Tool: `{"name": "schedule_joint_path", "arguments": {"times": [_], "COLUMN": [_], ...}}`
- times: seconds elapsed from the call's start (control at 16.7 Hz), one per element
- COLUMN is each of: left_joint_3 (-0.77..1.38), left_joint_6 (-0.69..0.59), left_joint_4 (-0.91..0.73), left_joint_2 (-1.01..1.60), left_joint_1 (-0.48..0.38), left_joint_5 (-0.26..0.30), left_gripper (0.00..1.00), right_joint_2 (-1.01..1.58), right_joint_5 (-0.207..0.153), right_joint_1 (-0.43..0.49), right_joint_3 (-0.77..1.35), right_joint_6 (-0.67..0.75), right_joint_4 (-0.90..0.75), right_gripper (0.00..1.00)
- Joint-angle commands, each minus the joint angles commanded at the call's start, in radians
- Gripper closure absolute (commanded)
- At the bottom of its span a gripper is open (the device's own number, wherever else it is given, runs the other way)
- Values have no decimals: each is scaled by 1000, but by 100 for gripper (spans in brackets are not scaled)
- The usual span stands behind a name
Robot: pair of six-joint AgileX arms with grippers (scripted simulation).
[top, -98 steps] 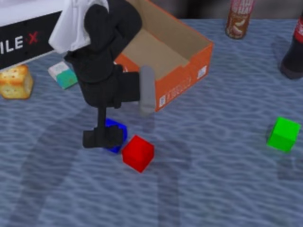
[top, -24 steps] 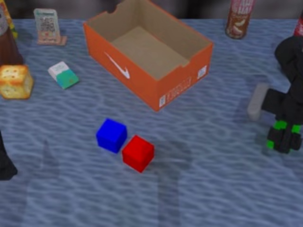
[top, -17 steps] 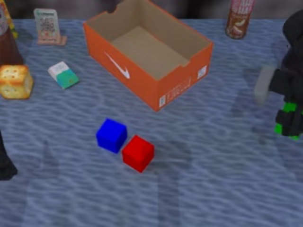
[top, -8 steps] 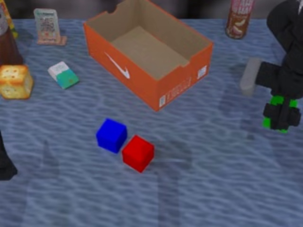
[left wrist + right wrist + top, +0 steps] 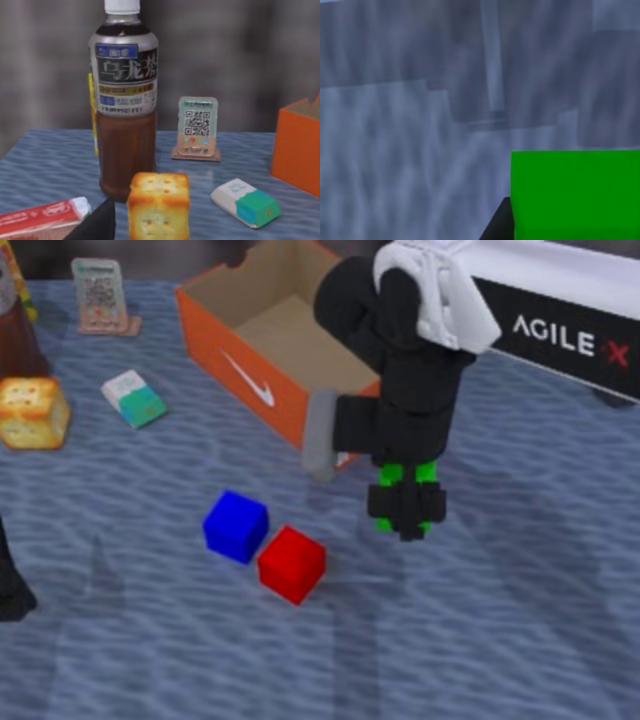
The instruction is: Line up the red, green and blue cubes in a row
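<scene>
My right gripper [image 5: 406,508] is clamped on the green cube [image 5: 400,476], of which only slivers of green show between the black fingers in the top view; in the right wrist view the green cube [image 5: 575,195] fills the near corner above the blue tabletop [image 5: 395,165]. The gripper hangs over the middle of the tabletop [image 5: 520,620], at about 2 o'clock from the red cube [image 5: 292,563] and apart from it. The red cube sits near the centre, with the blue cube [image 5: 236,525] just beside it at its 10 o'clock, the two nearly touching at a corner. The orange shoebox [image 5: 250,370] lies open at 12 o'clock from the pair, partly covered by my right arm. My left arm is parked at the tabletop's 9 o'clock edge, and I cannot tell whether its gripper is open or closed. Its wrist view shows a dark bottle [image 5: 125,110], a toast-coloured block [image 5: 158,205], a QR card [image 5: 197,127] and a white-and-teal box [image 5: 245,202].
</scene>
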Motion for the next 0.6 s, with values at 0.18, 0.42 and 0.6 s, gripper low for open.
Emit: {"name": "schedule_joint_path", "arguments": {"times": [0.18, 0.42, 0.6], "left_joint_3": [0, 0, 0], "left_joint_6": [0, 0, 0], "left_joint_4": [0, 0, 0], "left_joint_2": [0, 0, 0], "left_joint_1": [0, 0, 0], "left_joint_5": [0, 0, 0], "left_gripper": [0, 0, 0], "right_joint_2": [48, 57, 55], "right_joint_5": [1, 1, 1], "right_joint_1": [112, 134, 130], "right_joint_3": [99, 120, 103], "right_joint_6": [33, 41, 43], "right_joint_4": [-40, -48, -29], "right_gripper": [100, 100, 100]}}
